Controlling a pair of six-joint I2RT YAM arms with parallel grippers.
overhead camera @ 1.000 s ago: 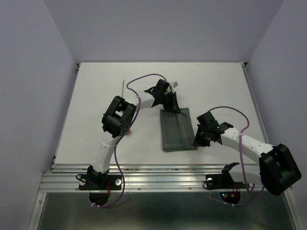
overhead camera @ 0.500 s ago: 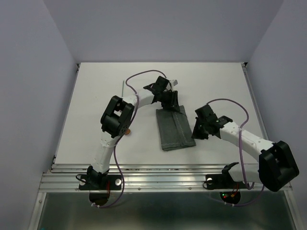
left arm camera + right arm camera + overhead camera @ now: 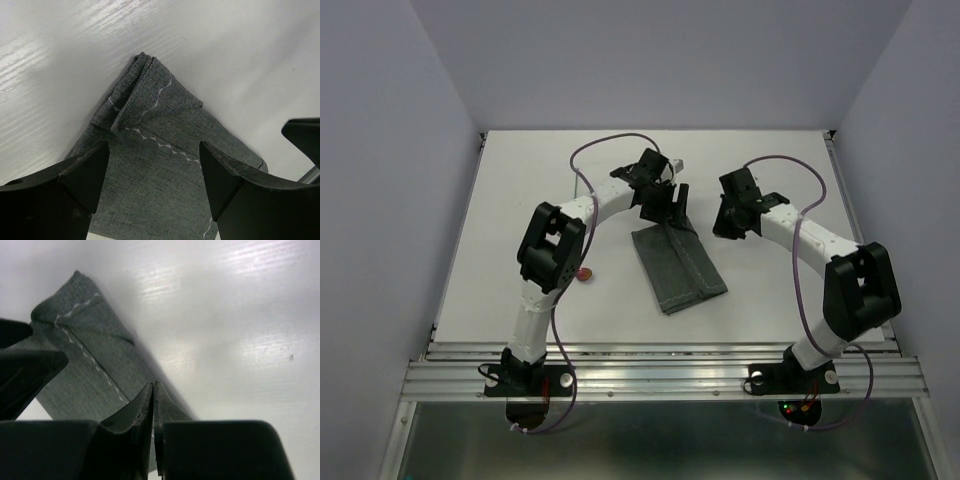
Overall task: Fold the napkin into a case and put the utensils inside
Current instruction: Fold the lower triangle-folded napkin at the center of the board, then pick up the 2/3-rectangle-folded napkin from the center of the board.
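The napkin (image 3: 678,268) lies mid-desk (image 3: 520,190) as a narrow folded strip. Its far corner is rumpled beneath the left hand (image 3: 670,207), whose fingers stand wide apart and grasp nothing. The right hand (image 3: 722,225) is clenched and empty, near the strip's far right edge. The bunched corner probably wants pressing flat, with one end left open. The spoon (image 3: 583,273) shows only its red bowl beside the left arm; the other utensil shows in part as a thin stick behind that arm.
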